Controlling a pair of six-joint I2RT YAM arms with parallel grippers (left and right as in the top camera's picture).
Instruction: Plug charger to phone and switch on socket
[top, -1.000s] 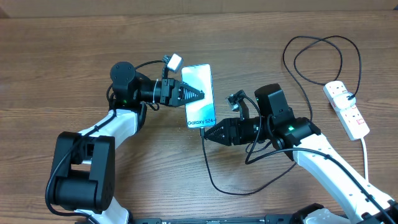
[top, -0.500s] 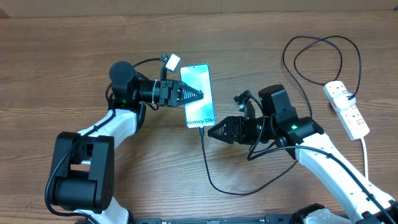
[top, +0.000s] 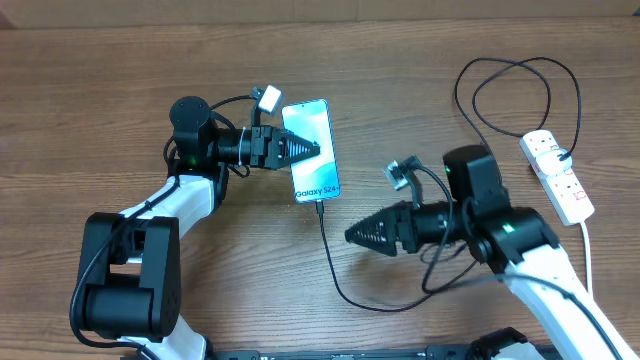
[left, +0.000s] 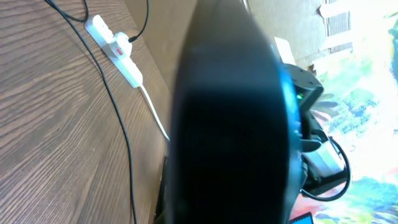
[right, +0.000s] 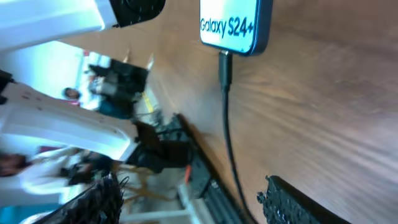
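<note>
The charger (right: 225, 68) is already plugged into the phone (top: 318, 175), near the table's middle. The left gripper (top: 316, 152), closed, lies over the phone's 9 o'clock edge. The right gripper (top: 360, 235) is open and empty. I judge only the socket (top: 557, 175) switch remains, at 3 o'clock.

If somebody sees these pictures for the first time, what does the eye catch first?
The bright blue-teal phone near the middle of the overhead view stands out, with the tip of the shut left end effector over its screen. The thin black charger is plugged into its bottom edge and curves away below the open right end effector, which holds nothing. At the far right lies the white power strip.
</note>
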